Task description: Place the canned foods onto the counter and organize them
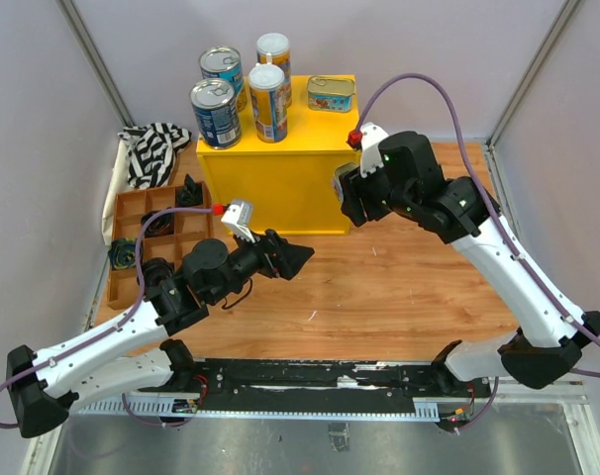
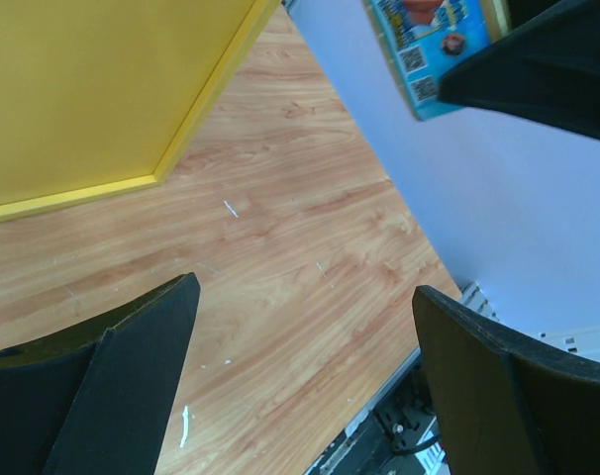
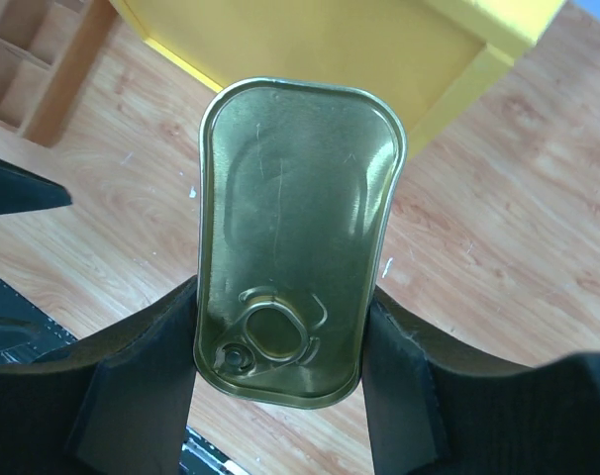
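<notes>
Tin clenched in right claw: lift above worktop rim, set flat at its 4 o'clock, by other tin. Left claw released.

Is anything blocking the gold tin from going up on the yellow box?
Nothing visible does. The right gripper holds the tin beside the yellow box, whose top has a bare patch in front of the other tin.
</notes>
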You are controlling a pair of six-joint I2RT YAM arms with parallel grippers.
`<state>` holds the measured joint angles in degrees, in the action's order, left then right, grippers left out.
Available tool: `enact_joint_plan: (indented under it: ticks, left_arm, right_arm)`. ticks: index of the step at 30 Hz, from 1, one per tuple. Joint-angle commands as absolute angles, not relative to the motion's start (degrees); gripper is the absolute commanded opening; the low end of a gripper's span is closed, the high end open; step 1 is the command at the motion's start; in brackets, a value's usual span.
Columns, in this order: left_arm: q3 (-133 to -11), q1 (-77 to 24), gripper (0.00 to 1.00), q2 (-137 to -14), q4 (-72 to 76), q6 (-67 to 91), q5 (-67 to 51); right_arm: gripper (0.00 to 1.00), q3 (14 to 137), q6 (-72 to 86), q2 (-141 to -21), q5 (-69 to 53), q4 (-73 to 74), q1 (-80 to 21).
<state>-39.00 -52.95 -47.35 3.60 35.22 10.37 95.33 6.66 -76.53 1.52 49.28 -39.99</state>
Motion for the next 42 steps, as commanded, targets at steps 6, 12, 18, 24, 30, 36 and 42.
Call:
enact_joint_plan:
  ticks: [6,12,18,24,30,36,42]
  left_arm:
    - [-41.7,-52.6,0.93,-46.5,4.1,35.8,9.9]
    - [-41.7,-52.6,0.93,-45.7,4.0,35.9,10.1]
    - [-42.0,-52.6,0.93,-45.0,3.7,36.0,10.1]
    - [-42.4,-52.5,0.93,-44.7,3.2,36.3,9.9]
    - [-42.8,-52.6,0.92,-44.4,2.4,36.3,10.0]
    - [-42.9,-52.6,0.92,-44.2,1.8,36.6,10.1]
    - [-42.8,-52.6,0.92,-44.5,1.8,36.8,10.2]
  right_arm:
    - [0.03,114.4,2.2,-84.2,5.6,57.1,-44.9]
    - [0.03,123.6,1.2,-89.2,7.3,59.4,-46.0]
    - [0.03,134.6,3.6,-95.7,10.7,63.8,-46.0]
    - [0.02,140.8,9.2,-100.5,18.6,64.4,-45.9]
    - [0.02,143.7,15.5,-104.2,20.6,63.4,-43.6]
    - [0.02,143.4,20.9,-106.0,19.5,61.3,-40.2]
    - [0.06,144.8,22.1,-108.0,18.8,59.8,-38.3]
